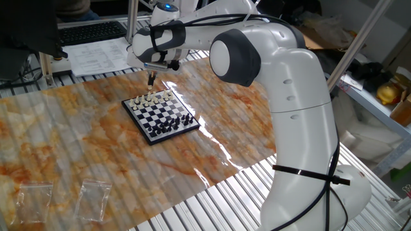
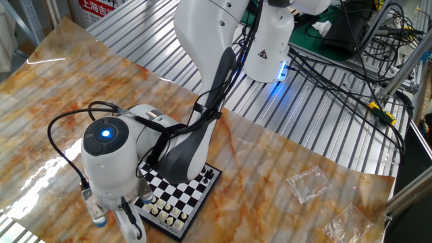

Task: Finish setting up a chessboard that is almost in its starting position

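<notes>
Gripper [image 1: 151, 80], fingers half open and closing, hovers above the small black-and-white checked chessboard [image 1: 160, 115] upper left; descend vertically, sparing neighbouring cream pieces [image 1: 154, 99].

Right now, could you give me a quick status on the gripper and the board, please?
Gripper half open and closing, just above the board's cream row. Board flat on the table, cream and black pieces on it. Nothing in the way; two bags well clear.
</notes>
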